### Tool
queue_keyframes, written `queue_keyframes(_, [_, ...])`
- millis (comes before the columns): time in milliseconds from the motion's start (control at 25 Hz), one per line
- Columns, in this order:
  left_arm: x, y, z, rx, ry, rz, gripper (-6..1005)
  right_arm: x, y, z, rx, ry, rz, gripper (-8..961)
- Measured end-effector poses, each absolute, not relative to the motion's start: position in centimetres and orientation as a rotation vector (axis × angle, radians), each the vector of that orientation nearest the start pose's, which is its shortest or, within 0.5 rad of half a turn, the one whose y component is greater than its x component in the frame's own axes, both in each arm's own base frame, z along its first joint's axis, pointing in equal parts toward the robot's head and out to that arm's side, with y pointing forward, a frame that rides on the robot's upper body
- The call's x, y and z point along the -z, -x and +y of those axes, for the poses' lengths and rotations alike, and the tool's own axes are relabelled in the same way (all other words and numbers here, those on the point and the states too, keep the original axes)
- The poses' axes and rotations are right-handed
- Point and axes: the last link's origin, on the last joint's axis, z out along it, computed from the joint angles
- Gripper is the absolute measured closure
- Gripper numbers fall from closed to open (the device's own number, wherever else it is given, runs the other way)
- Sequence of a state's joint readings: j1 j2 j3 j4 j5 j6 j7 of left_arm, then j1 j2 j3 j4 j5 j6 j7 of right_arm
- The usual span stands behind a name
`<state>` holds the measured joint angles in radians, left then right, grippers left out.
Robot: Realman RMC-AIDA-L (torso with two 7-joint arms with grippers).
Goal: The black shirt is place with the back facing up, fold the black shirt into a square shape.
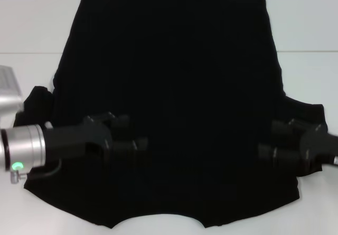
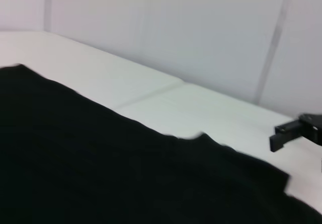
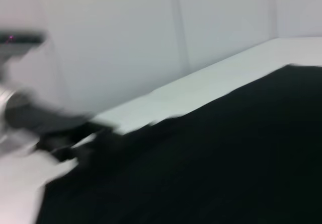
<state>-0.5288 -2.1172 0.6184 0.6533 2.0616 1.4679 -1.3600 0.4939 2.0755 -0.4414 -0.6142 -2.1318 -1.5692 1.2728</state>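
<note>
both claws sit low in the head view, over the lower part of the black shirt (image 1: 169, 87): the left gripper (image 1: 138, 143) at lower left, the right gripper (image 1: 265, 152) at lower right, each reaching inward from its own side. black fingers against black cloth make the gaps hard to see, but both claws are open and empty. the right one hangs above the shirt without touching it; whether the left one touches the shirt or hangs just above it, i cannot tell.

the shirt fills most of the head frame, spread flat on the white table (image 1: 31, 24), plain side up, its curved neckline at the bottom edge and the straight hem at the top. sleeves poke out at mid left and mid right, so no fold looks done yet.

the likely risk is an uneven start: if one claw pinches only the top layer, or the two grab at different heights, the cloth would drag, bunch and fold crooked. pulling sideways could also slide the whole shirt across the smooth table.
</note>
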Motion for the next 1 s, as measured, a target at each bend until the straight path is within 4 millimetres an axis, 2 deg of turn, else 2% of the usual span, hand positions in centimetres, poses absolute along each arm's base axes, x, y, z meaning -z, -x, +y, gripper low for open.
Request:
queue_keyframes(120, [-1.1, 27.9, 34.8, 0.721, 2.49, -0.905, 108, -3.3, -30.2, 33.8, -0.75, 2.402, 0.932, 71])
queue_keyframes(160, [-2.4, 28.3, 35.4, 0.746, 2.417, -1.063, 109, -4.0, -30.3, 34.5, -0.76, 2.352, 1.026, 71])
queue_keyframes(240, [-4.0, 28.8, 36.0, 0.77, 2.33, -1.247, 110, -5.3, -30.3, 35.8, -0.784, 2.264, 1.207, 71])
queue_keyframes(320, [-5.9, 29.2, 36.3, 0.788, 2.237, -1.433, 111, -7.0, -30.1, 37.3, -0.819, 2.158, 1.408, 71])
queue_keyframes(440, [-8.6, 29.5, 36.0, 0.826, 2.13, -1.593, 113, -9.6, -29.3, 39.2, -0.888, 2.019, 1.618, 72])
queue_keyframes(560, [-10.7, 30.1, 35.5, 0.819, 2.054, -1.689, 115, -12.2, -27.9, 40.7, -0.892, 2.002, 1.67, 72])
queue_keyframes(640, [-11.6, 31.0, 35.2, 0.778, 1.992, -1.753, 116, -12.9, -27.1, 41.2, -0.863, 2.028, 1.684, 72])
queue_keyframes(880, [-12.5, 33.3, 34.4, 0.701, 1.862, -1.824, 120, -12.9, -25.6, 42.0, -0.783, 2.096, 1.691, 72])
queue_keyframes(1000, [-12.2, 34.3, 34.4, 0.635, 1.812, -1.832, 248, -12.8, -25.4, 42.1, -0.772, 2.104, 1.693, 72])
